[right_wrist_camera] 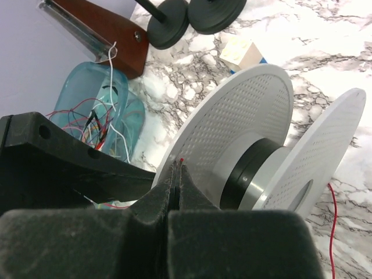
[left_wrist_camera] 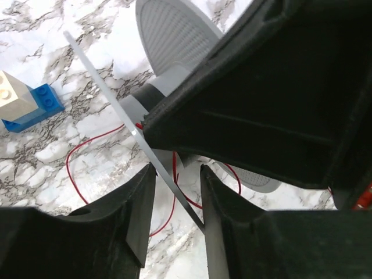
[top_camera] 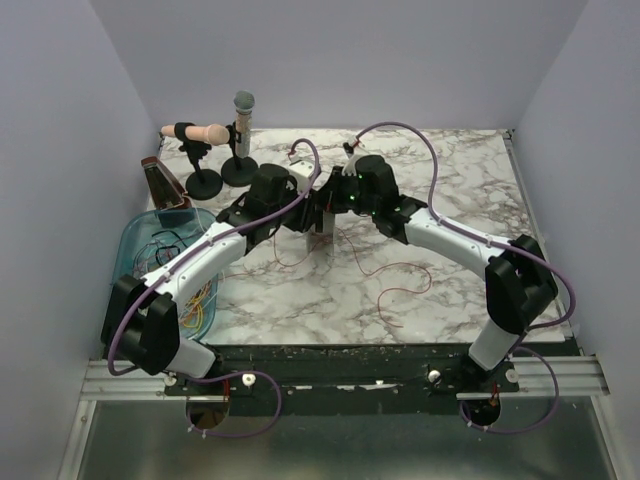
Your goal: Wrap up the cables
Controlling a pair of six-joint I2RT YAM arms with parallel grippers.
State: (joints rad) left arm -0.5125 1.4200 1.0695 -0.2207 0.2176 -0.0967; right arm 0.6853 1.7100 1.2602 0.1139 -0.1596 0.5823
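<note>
wrap start: I'm pinching red cable (right_wrist_camera: 332, 221) end in fully closed right tool (right_wrist_camera: 177, 173) at spool (right_wrist_camera: 232, 116) | left tool (left_wrist_camera: 177, 171) part-open, straddling flange (left_wrist_camera: 110, 93), not clamping | next, I reckon: steadying spool, winding onto hub (right_wrist_camera: 256, 174)

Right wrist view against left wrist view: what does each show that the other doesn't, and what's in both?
Right wrist only: the bin of spare cables, a brown wooden piece and two black stand bases. Left wrist only: no other object. Both: the right gripper with its tips shut on the end of the red cable, the left gripper open astride one flange edge of the spool, the spool, the red cable on the table, and the white-and-blue block.
</note>
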